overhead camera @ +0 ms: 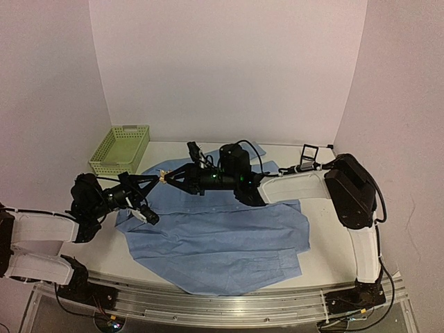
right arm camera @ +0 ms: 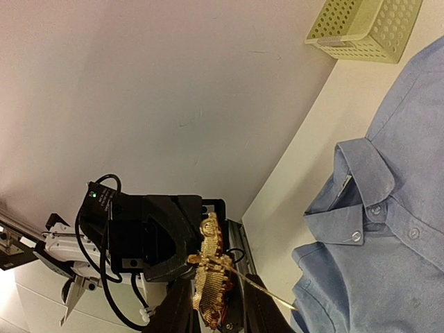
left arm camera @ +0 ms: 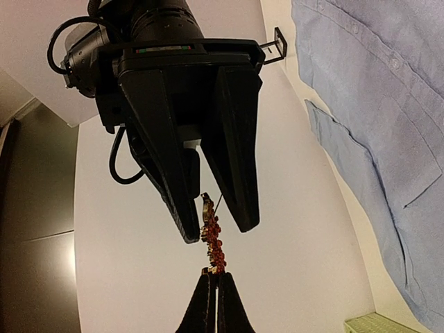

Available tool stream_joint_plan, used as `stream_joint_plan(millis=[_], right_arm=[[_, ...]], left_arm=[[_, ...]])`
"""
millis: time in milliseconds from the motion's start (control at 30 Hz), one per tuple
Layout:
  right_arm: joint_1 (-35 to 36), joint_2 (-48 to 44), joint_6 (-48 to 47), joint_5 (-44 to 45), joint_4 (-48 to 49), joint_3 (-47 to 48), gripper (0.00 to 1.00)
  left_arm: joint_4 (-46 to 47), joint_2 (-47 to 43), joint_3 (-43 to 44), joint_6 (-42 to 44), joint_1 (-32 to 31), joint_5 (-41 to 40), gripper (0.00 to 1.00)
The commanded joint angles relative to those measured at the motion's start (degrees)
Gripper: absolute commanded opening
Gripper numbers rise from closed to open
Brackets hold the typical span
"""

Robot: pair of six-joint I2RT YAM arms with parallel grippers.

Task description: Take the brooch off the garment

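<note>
Left wrist view: the brooch (left arm camera: 212, 239), likely light, rigid and delicate, pin sticking out, hangs clear of the garment (overhead camera: 222, 236), one end nipped in the closed left gripper (left arm camera: 212, 281). The right gripper (left arm camera: 219, 225) straddles it, parted. Hold the cluster, not the pin.

Lab test cell: white panels (overhead camera: 229, 69), rail-mounted arms (overhead camera: 354, 201).

From above the brooch (overhead camera: 162, 178) is a speck, its shape unreadable. The right arm (overhead camera: 298, 186) covers part of the garment (overhead camera: 222, 236). In its own wrist view, the left tool (left arm camera: 212, 279) runs off the bottom edge.
</note>
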Motion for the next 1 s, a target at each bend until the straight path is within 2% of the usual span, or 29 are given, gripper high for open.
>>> stream_joint_plan(millis=[0,133,267,300,333,367,400,433,467,500,600,700,800,867,967], right_arm=[[0.34,0.71,0.62,-0.64,3.67,1.54,0.19],[0.33,0.62,0.45,-0.73,3.97,1.35,0.0],[0.33,-0.28,-1.18,-0.26,3.95,0.6,0.0],[0.34,-0.61,-2.11,0.02,3.95,0.36,0.0],[0.31,-1.06,-3.14,0.41,3.9,-0.03,0.0],[0.27,-1.57,-4.17,0.82,3.82,-0.53,0.0],[0.22,-2.45,-5.52,1.37,3.58,-1.41,0.0],[0.2,-3.51,-7.35,1.97,2.96,-2.22,0.0],[0.2,-4.45,-9.46,2.55,1.92,-2.96,0.0],[0.24,-5.36,-12.81,3.42,-0.8,-3.31,0.0],[0.2,-8.51,-23.68,5.17,-9.89,-2.61,0.0],[0.34,-10.82,-32.68,5.92,-14.58,-2.73,0.0],[0.43,-12.7,-38.28,5.76,-15.07,-3.63,0.0],[0.66,-13.33,-41.71,5.51,-16.15,-3.55,0.0],[1.48,-13.81,-45.84,5.54,-18.66,-2.65,0.0]], left_arm=[[-1.72,-2.5,0.44,0.92,-0.28,1.32,0.0],[-3.2,-3.47,0.3,0.87,-0.28,1.54,0.0],[-6.59,-4.35,0.53,0.85,-0.28,2.07,0.0],[-8.23,-4.75,0.72,0.68,-0.28,2.11,0.09],[-10.01,-5.25,0.94,-0.14,-0.28,1.99,0.23],[-12.32,-5.87,1.32,-1.38,-0.28,1.68,0.41],[-16.55,-6.93,2.54,-4.18,-0.29,0.69,0.63],[-21.8,-7.99,4.57,-8.11,-0.28,-0.34,0.75],[-28.22,-9.01,7.21,-13.12,-0.28,-1.35,0.85],[-37.55,-9.39,11.93,-20.04,-0.29,-2.49,0.9],[-59.73,-7.3,24.8,-38.54,-0.28,-0.08,0.88],[-74.2,-3.84,35.23,-53.75,-0.28,10.57,0.79],[-80.92,-0.71,40.58,-63.7,-0.22,19.77,0.7],[-81.44,1.33,42.9,-70.5,-0.15,23.01,0.66],[-84.4,5.46,47.51,-73.6,-0.08,26.2,0.6]])
